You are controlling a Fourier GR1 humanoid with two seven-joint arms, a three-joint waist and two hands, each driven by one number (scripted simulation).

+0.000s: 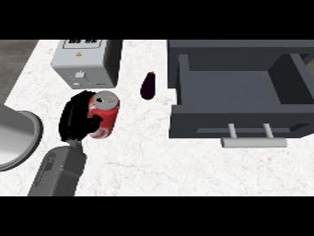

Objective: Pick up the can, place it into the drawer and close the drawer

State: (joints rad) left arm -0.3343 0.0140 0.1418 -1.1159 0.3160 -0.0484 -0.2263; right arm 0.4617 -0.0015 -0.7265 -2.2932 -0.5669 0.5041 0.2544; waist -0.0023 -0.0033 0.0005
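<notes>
A red can (105, 112) with a silver top sits on the white counter's left part. My left hand (76, 117) is curled round it from the left, thumb across its near side, and its forearm comes up from the lower edge. I cannot tell whether the can is off the counter. To the right stands the dark grey drawer (244, 120), pulled open with nothing inside, its pale handle (253, 140) facing me. My right hand does not show.
A dark purple eggplant (148, 86) lies between the can and the drawer. A light grey box-shaped appliance (84, 62) stands behind the can. A big grey cylinder (6, 133) fills the left edge, close to the view.
</notes>
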